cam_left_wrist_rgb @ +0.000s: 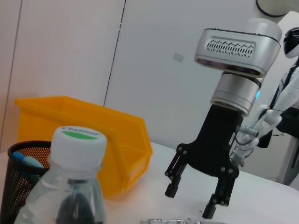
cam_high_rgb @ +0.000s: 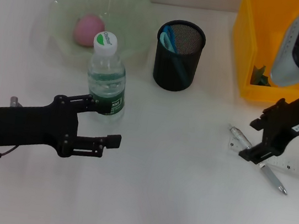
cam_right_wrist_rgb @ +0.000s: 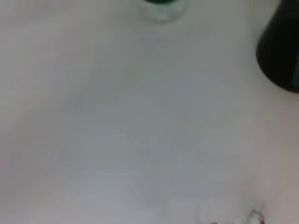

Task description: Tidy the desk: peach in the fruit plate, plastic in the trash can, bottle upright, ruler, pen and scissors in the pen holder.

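The clear water bottle (cam_high_rgb: 107, 81) with a white and green cap stands upright before the pale green fruit plate (cam_high_rgb: 136, 10), which holds the pink peach (cam_high_rgb: 87, 30). My left gripper (cam_high_rgb: 106, 122) is open just in front of the bottle's base, its far finger next to the label. The black mesh pen holder (cam_high_rgb: 178, 60) holds blue items. A silver pen (cam_high_rgb: 273, 181) and a clear ruler (cam_high_rgb: 298, 166) lie at the right. My right gripper (cam_high_rgb: 251, 140) is open and low over them; it also shows in the left wrist view (cam_left_wrist_rgb: 191, 200). No scissors lie on the desk.
The yellow bin (cam_high_rgb: 244, 53) stands at the back right with something green (cam_high_rgb: 261, 78) inside. In the left wrist view the bottle (cam_left_wrist_rgb: 77, 186), the holder (cam_left_wrist_rgb: 21, 182) and the bin (cam_left_wrist_rgb: 107, 140) stand close together. The right wrist view shows white desk and the holder's edge (cam_right_wrist_rgb: 282, 56).
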You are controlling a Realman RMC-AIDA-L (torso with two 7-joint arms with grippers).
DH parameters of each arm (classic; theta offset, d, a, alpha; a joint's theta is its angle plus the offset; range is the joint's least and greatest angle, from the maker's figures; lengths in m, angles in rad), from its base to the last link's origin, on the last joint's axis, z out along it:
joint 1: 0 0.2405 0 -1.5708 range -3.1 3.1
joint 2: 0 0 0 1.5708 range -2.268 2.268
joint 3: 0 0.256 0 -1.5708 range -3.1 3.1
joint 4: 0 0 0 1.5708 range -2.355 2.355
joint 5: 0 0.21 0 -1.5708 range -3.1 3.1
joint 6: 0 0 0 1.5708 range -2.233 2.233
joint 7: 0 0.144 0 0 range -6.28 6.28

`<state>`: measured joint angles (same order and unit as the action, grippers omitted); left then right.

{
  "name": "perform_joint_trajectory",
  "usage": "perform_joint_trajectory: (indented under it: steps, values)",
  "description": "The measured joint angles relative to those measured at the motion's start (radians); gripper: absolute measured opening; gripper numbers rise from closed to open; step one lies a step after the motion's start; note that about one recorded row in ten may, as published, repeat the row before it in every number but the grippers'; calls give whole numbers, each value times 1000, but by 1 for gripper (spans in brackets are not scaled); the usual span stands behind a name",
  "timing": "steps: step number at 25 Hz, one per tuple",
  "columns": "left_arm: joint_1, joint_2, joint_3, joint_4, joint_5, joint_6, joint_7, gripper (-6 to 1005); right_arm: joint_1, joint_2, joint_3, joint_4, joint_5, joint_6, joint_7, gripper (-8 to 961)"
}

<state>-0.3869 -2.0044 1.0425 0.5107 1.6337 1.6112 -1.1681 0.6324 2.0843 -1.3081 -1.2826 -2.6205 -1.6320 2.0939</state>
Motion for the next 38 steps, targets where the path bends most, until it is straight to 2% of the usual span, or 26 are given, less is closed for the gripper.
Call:
perform_joint_trajectory:
  steps: [12,38]
  values:
    - [-12,0,0,-6,0,-10,0,832,45,0,-71,154,73,125,-46,761]
    - [0,-6,6,-8,0,-10,0,832,29,0,-79,210,74,190,-74,761]
